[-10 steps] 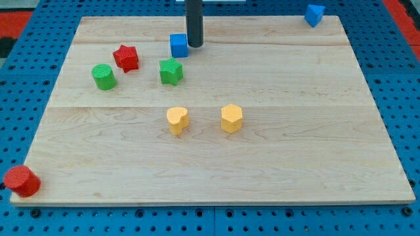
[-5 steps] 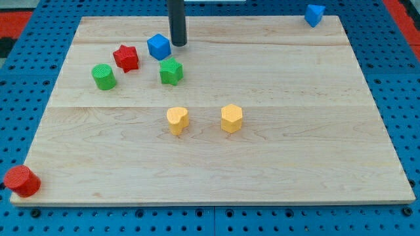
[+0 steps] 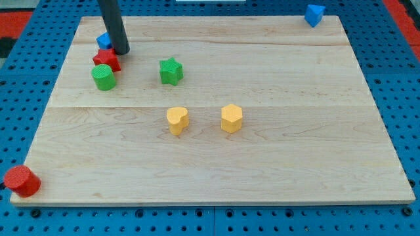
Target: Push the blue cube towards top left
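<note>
The blue cube (image 3: 103, 41) sits near the board's top left, partly hidden behind my dark rod. My tip (image 3: 121, 51) rests just right of the cube and touches or nearly touches the red star (image 3: 105, 59) right below it. The red star is pressed against the green cylinder (image 3: 104, 77).
A green star (image 3: 170, 71) lies right of the cluster. A yellow heart (image 3: 177, 120) and a yellow hexagon (image 3: 231, 118) sit mid-board. A blue block (image 3: 314, 14) is at the top right corner, a red cylinder (image 3: 21, 181) at the bottom left corner. The wooden board (image 3: 295, 151) rests on a blue pegboard.
My tip swept left along the top of the board, pushing the blue cube left and slightly up. The red star was shoved left against the green cylinder.
</note>
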{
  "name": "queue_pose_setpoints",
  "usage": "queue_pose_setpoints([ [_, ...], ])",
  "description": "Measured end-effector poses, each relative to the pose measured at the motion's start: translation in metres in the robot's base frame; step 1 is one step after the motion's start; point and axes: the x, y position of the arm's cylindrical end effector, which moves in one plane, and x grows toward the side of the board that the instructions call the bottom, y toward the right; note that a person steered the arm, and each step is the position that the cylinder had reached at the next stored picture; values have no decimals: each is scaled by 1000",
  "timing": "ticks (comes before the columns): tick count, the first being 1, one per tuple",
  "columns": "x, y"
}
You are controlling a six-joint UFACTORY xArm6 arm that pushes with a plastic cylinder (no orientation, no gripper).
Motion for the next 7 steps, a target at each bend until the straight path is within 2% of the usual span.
queue_pose_setpoints([
  [1,0,-5],
  [3,-39,-25],
  [7,-10,-118],
])
